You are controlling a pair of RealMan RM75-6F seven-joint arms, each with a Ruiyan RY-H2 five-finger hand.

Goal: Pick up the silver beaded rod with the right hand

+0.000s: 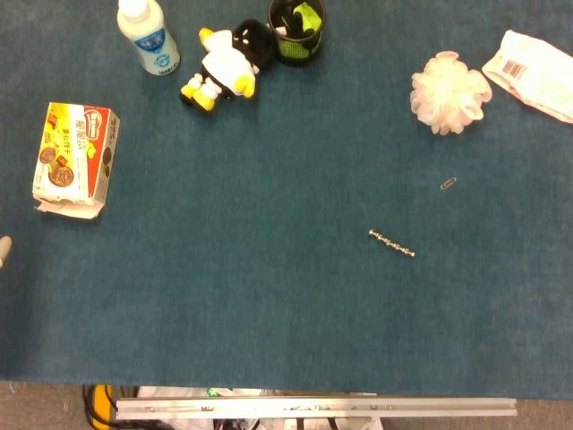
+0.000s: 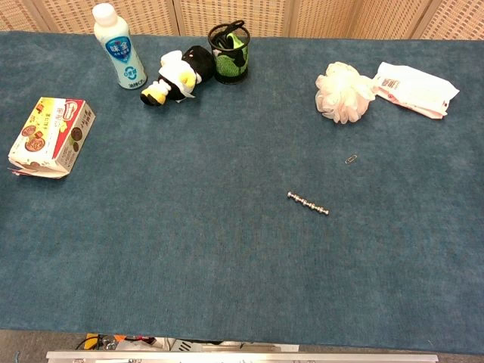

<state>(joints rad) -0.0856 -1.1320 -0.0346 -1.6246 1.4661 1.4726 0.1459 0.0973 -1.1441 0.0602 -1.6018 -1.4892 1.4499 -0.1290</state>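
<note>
The silver beaded rod lies flat on the blue tabletop, right of centre, slanting down toward the right. Nothing touches it. My right hand shows in neither view. At the far left edge of the head view a small pale tip pokes in. It looks like a bit of my left hand, but too little shows to tell how the fingers lie.
A paper clip lies just beyond the rod, with a white bath pouf and a white packet further back right. At the back left stand a bottle, a plush penguin and a mesh cup. A snack box lies at the left.
</note>
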